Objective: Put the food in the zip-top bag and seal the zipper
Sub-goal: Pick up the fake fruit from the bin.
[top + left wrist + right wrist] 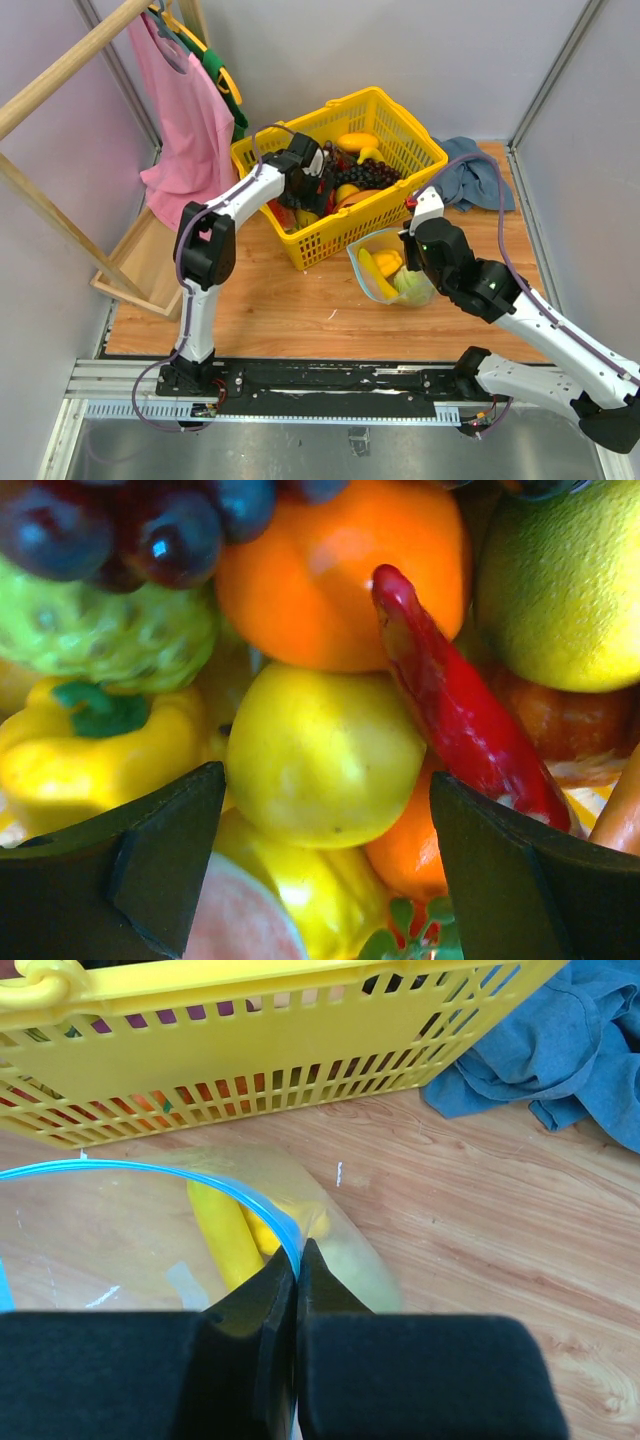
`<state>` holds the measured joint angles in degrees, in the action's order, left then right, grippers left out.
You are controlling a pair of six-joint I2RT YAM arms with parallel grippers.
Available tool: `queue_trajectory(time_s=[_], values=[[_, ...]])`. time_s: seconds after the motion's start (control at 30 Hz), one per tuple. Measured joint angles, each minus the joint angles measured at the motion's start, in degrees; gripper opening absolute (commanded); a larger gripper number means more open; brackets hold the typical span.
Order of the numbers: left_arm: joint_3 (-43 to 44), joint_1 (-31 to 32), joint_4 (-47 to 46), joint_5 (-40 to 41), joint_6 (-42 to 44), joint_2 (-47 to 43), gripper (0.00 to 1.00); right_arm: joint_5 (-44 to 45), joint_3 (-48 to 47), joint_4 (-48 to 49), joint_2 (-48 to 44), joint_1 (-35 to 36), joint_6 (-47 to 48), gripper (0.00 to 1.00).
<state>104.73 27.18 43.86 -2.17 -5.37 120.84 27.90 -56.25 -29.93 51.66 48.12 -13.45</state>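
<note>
The zip-top bag (383, 268) stands open on the wooden table in front of the basket, with a yellow fruit (386, 264) and a green one (412, 285) inside. My right gripper (413, 240) is shut on the bag's mouth edge; in the right wrist view its fingertips (297, 1260) pinch the blue zipper (150, 1168), with yellow food (225, 1235) below. My left gripper (305, 192) is down in the basket. In the left wrist view it is open (325, 880), its fingers either side of a round yellow fruit (320, 755). An orange fruit (330, 580) and a bumpy green one (110, 630) lie behind.
The yellow lattice basket (400, 112) holds more toy food: dark grapes (150, 530), a red chili (450, 710), a yellow pepper (90, 760). A blue cloth (478, 180) lies at the back right. A pink garment (185, 120) hangs on a wooden rack at the left.
</note>
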Motion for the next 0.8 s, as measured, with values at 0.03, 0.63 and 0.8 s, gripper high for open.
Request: queue_trajectory(time_s=[0.03, 0.63, 0.8], values=[[0.1, 0.0, -0.2, -0.1, 0.2, 0.8, 0.89, -0.2, 0.0, 0.1, 0.0, 0.0, 0.0, 0.01], [3.1, -0.5, -2.7, -3.8, 2.3, 5.9, 0.54, -1.6, 0.7, 1.0, 0.1, 0.0, 0.0, 0.01], [2.3, -0.5, -1.8, -3.6, 1.4, 4.0, 0.42, -1.6, 0.7, 1.0, -0.1, 0.0, 0.0, 0.01]])
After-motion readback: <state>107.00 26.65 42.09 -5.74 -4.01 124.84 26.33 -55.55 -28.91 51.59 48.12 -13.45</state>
